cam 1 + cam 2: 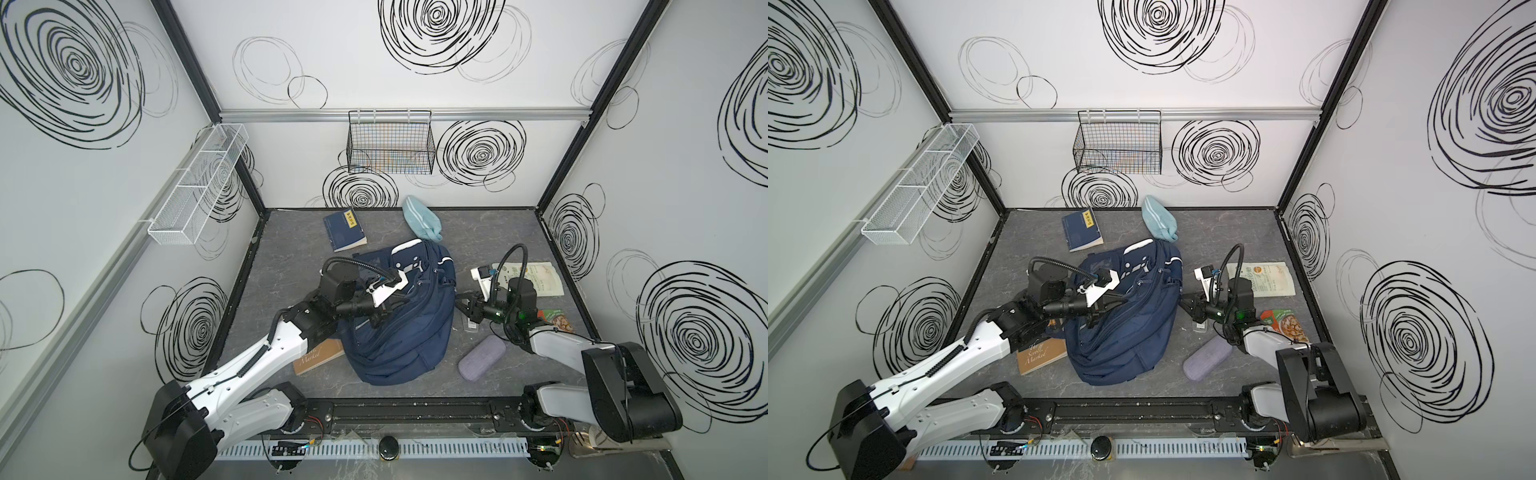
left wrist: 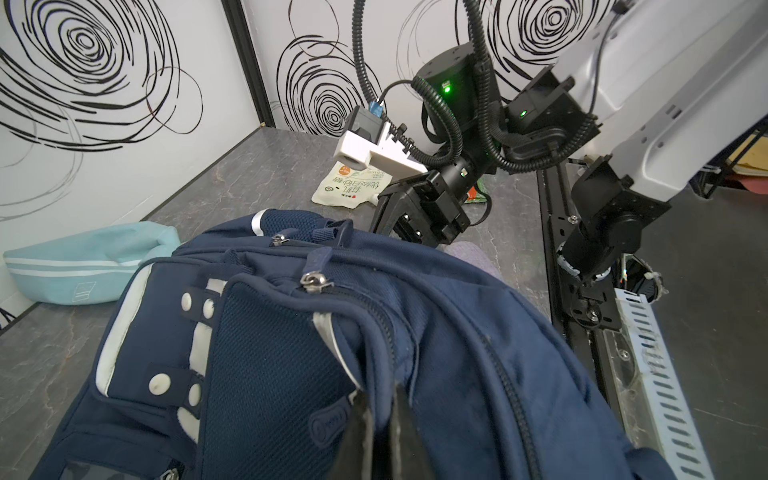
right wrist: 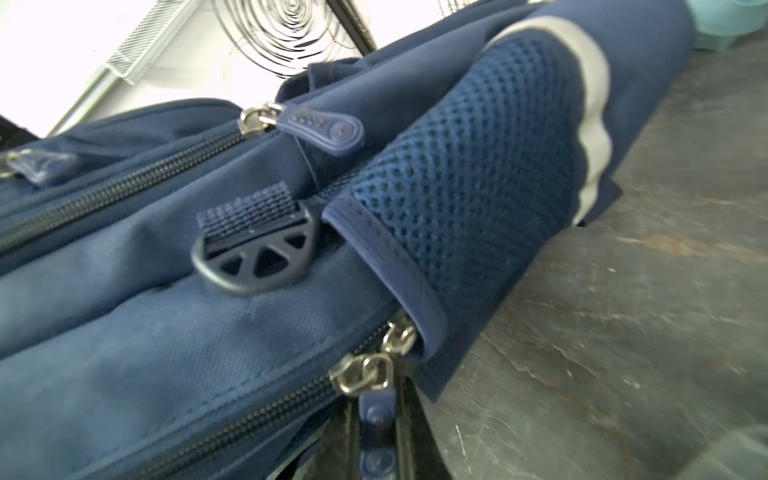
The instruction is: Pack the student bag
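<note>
Student bag (image 1: 399, 332) fabric is being pinched on top by the left jaws, which are pressing shut on a fold just beside a silver stripe (image 2: 328, 345). The right jaws are clamping a navy zipper pull (image 3: 376, 432) at the bag's right edge, near the mesh side pocket (image 3: 469, 174). The bag is lying mid-surface (image 1: 291, 257). A brown book (image 1: 318, 357) is poking out from under its left edge, and a purple case (image 1: 482, 358) is resting near its right side. A light blue pouch (image 1: 422, 224) is sitting just beyond its far end, with a navy book (image 1: 344, 230) lying apart.
</note>
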